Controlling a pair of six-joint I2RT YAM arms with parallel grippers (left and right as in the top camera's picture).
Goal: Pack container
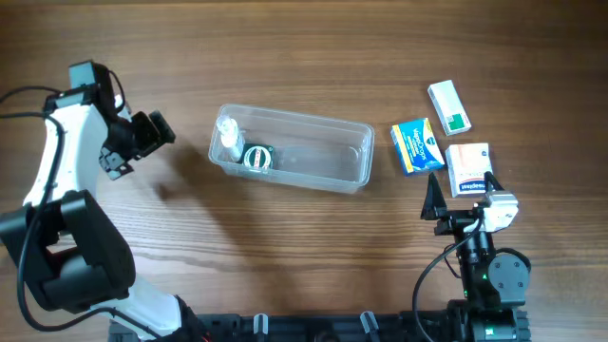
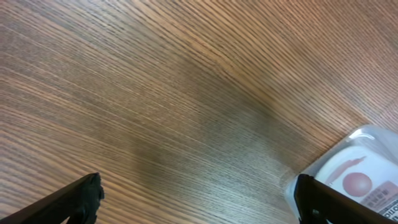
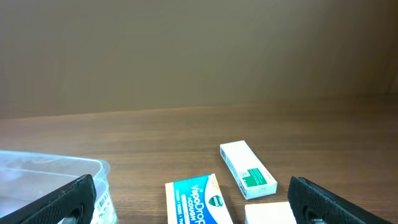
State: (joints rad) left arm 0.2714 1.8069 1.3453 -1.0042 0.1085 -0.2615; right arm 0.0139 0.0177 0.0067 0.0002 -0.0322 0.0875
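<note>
The clear plastic container point(image 1: 323, 157) lies in the middle of the table, with a small white bottle point(image 1: 228, 139) and a round green-labelled tin point(image 1: 256, 158) at its left end. Its corner shows in the left wrist view point(image 2: 357, 168) and the right wrist view point(image 3: 56, 171). My left gripper point(image 1: 152, 133) is open and empty, left of the container. My right gripper point(image 1: 461, 195) is open and empty, near a blue box point(image 1: 415, 145), a white-and-green box point(image 1: 448, 105) and a white box point(image 1: 467, 166). The blue box point(image 3: 196, 199) and white-and-green box point(image 3: 247, 170) show in the right wrist view.
The wooden table point(image 1: 313, 57) carries nothing else. The right arm's base point(image 1: 489, 275) sits at the front edge, and the left arm point(image 1: 57, 161) reaches in from the left.
</note>
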